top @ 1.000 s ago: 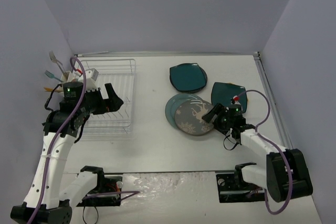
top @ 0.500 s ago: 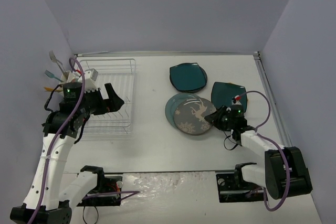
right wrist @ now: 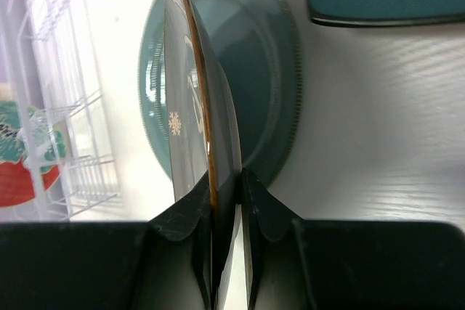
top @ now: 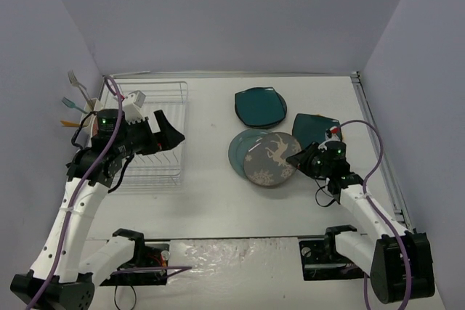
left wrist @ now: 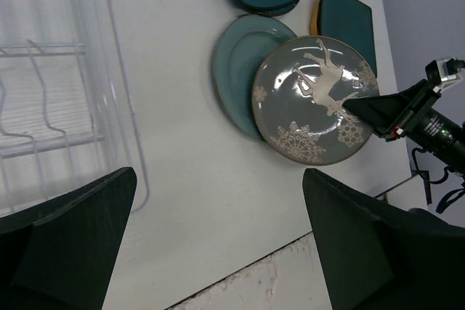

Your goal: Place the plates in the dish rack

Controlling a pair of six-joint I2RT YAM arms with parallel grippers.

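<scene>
Your right claw (right wrist: 231, 201) is clamped on the rim of the grey-brown reindeer plate (top: 269, 159), one finger on each face, at the plate's right edge as the top camera sees it. From the right wrist the plate shows edge-on between the fingers, and its gripped side looks tilted up off the blue-grey plate (top: 237, 152) under it (whether the far rim touches that plate, you cannot tell from here). The two plates overlap, with the reindeer plate covering the blue-grey one's right part.

A dark teal plate (top: 259, 105) lies on the table (top: 218, 197) just behind them. A second dark teal plate (top: 312, 128) lies to the right, close behind your right claw. In the left wrist view a thin sliver of a yellow-orange plate (left wrist: 316, 17) shows under its left edge.

Your left claw (top: 168, 133) hangs with its fingers wide apart and holds nothing. It is above the right edge of the white wire dish rack (top: 182, 91) at the table's left side, well apart from the plates. A few utensils (top: 74, 78) stick up at the rack's far-left corner. Through the rack's wires the right wrist camera catches part of a red plate (right wrist: 16, 179) with teal flowers; you cannot tell which slot it sits in.
</scene>
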